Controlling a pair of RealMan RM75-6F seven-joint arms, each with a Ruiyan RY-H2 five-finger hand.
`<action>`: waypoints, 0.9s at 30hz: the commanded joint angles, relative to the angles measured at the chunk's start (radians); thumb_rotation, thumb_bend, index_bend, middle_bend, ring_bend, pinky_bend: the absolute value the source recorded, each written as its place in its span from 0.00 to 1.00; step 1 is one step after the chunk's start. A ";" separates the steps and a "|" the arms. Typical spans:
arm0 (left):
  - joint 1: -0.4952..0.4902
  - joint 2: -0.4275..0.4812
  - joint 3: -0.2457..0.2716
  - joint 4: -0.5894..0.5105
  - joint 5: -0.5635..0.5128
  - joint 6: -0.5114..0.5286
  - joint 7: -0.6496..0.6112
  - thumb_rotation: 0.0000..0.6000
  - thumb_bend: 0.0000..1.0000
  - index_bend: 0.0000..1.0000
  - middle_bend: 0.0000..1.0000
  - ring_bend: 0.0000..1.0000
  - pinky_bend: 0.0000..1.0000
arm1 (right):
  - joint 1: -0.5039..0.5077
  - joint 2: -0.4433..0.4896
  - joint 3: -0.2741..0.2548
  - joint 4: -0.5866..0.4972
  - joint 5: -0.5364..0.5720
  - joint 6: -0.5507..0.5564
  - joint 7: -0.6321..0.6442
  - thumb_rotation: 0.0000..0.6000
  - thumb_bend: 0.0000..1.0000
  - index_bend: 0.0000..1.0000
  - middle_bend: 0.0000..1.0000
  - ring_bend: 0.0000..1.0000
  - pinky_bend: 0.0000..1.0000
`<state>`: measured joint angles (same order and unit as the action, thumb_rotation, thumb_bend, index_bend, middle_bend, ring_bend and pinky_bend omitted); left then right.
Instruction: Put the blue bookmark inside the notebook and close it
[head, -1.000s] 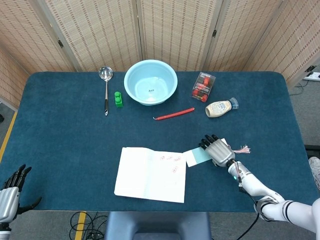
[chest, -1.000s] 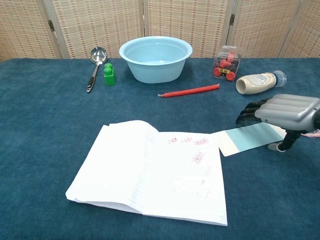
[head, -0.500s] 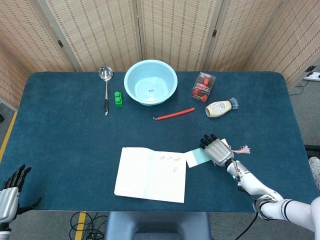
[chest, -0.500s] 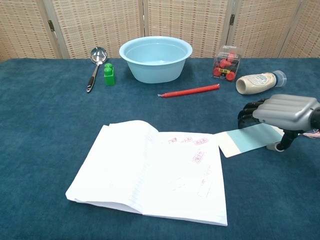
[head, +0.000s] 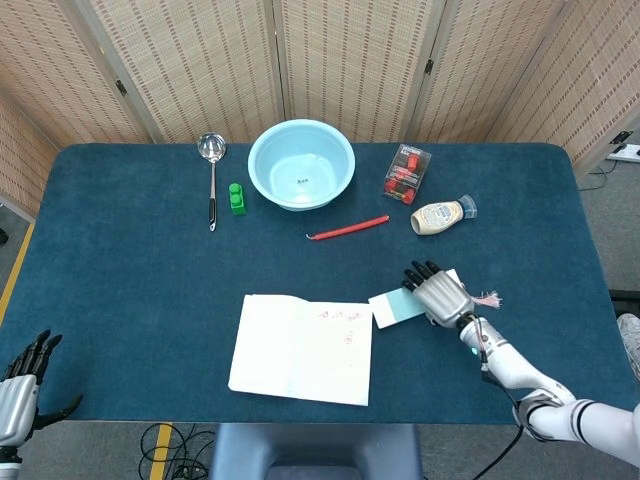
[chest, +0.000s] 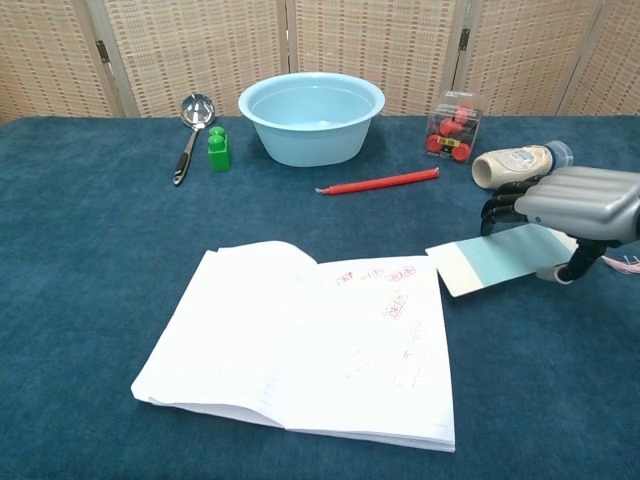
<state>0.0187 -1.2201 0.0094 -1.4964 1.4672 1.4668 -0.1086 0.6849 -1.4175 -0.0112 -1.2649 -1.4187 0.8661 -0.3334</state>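
Lifting: right hand (chest: 580, 205) raised blue bookmark (chest: 490, 262) off table vs earlier

Lt-blue bookmark (chest: 497, 262), white notebook (chest: 310, 340)

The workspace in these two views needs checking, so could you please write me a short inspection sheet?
Surface: table with dark blue cloth.
Job's things: notebook lies open near the front edge; bookmark is beside its right page, not inside.
Clutter: along the back, ladle, green block, bowl, red pen, red pack, bottle on its side.
Hands: right hand holds the bookmark's far end, fingers over it; left hand off the front left corner, holding nothing, fingers apart.
Cables: cable at the floor, front edge.
Surroundings: woven folding screens behind.
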 joint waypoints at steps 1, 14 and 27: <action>0.001 0.002 0.000 -0.002 0.000 0.002 0.000 1.00 0.24 0.10 0.04 0.10 0.17 | 0.003 0.027 0.008 -0.009 -0.014 0.014 0.003 1.00 0.26 0.29 0.15 0.06 0.16; 0.003 0.015 -0.001 -0.026 0.003 0.011 0.016 1.00 0.24 0.10 0.04 0.10 0.17 | 0.081 0.095 0.006 -0.092 -0.201 0.059 0.031 1.00 0.26 0.31 0.16 0.06 0.16; 0.010 0.019 0.001 -0.029 -0.005 0.014 0.017 1.00 0.24 0.10 0.04 0.10 0.17 | 0.242 0.024 -0.083 -0.048 -0.520 0.065 0.100 1.00 0.26 0.31 0.17 0.06 0.16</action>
<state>0.0290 -1.2011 0.0104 -1.5256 1.4622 1.4807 -0.0917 0.8928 -1.3726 -0.0718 -1.3343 -1.8942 0.9299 -0.2472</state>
